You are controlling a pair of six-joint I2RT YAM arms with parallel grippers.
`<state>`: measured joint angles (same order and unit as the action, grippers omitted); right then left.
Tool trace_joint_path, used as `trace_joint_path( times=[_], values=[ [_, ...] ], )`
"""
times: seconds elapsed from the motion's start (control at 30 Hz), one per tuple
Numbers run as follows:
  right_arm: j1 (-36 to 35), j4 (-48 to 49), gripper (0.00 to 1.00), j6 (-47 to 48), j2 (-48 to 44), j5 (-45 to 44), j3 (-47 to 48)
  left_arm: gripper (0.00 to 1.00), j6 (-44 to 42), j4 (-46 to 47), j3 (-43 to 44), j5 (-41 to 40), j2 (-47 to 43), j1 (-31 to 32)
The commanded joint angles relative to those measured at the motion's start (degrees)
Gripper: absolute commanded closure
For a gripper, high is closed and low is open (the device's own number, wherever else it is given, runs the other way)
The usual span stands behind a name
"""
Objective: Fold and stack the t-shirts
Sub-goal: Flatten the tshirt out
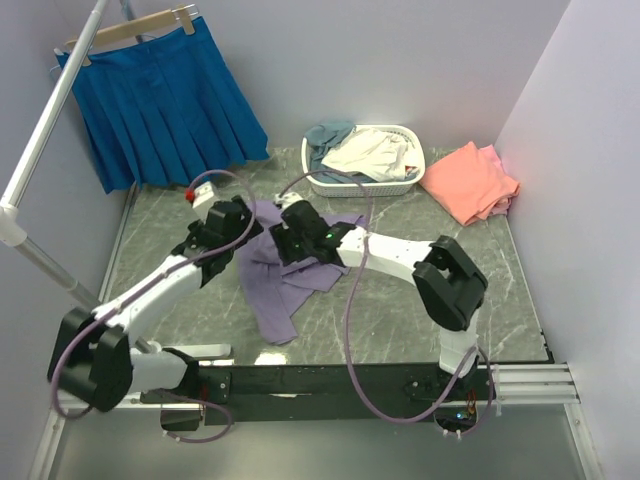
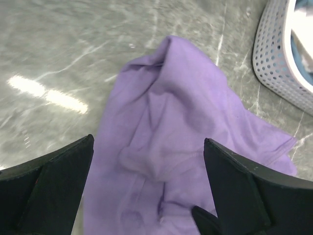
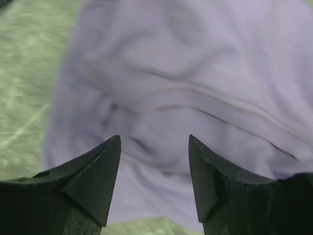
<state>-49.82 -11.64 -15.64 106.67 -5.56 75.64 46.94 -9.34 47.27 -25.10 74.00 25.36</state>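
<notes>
A large lavender t-shirt (image 1: 282, 288) lies crumpled on the marble table, in the middle. My left gripper (image 1: 243, 232) hovers over its upper left part, and in the left wrist view this gripper (image 2: 148, 142) stands wide open above the rumpled cloth (image 2: 186, 112), holding nothing. My right gripper (image 1: 288, 240) is just beside it over the shirt's top. Seen from the right wrist, the right gripper (image 3: 154, 138) is open too, with bare lavender fabric (image 3: 195, 73) between and beyond the fingers. Coral-pink t-shirts (image 1: 470, 180) lie folded at the back right. Cream-white (image 1: 375, 152) and grey-blue (image 1: 328, 135) tees fill the basket.
A white lattice basket (image 1: 360, 187) stands at the back centre, its wall (image 2: 271, 54) close to the lavender shirt in the left wrist view. A bright blue pleated skirt (image 1: 160, 100) hangs on a wooden hanger at the back left. Walls close in the table on three sides.
</notes>
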Motion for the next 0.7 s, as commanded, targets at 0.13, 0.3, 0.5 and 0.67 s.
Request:
trace_joint_path(
  times=[0.13,0.3,0.5,0.67],
  values=[
    [-5.2,-2.16,0.35,5.09,7.74,0.73,10.75,0.01,10.36,-5.42,-8.76,-5.92,-16.5,-0.32],
    [-5.81,-6.02,0.34,6.15,13.46,-1.38,18.57,0.0,12.12,-7.26,-12.55,-7.59,-22.48,-0.32],
    [-6.08,-11.03,0.33,7.64,21.81,-6.47,28.85,0.01,12.04,-8.06,-12.9,-6.98,-24.42,-0.32],
    [-6.08,-13.58,0.61,8.34,26.22,-9.03,34.48,0.01,11.86,-8.59,-13.34,-6.36,-24.78,-0.32]
  ],
)
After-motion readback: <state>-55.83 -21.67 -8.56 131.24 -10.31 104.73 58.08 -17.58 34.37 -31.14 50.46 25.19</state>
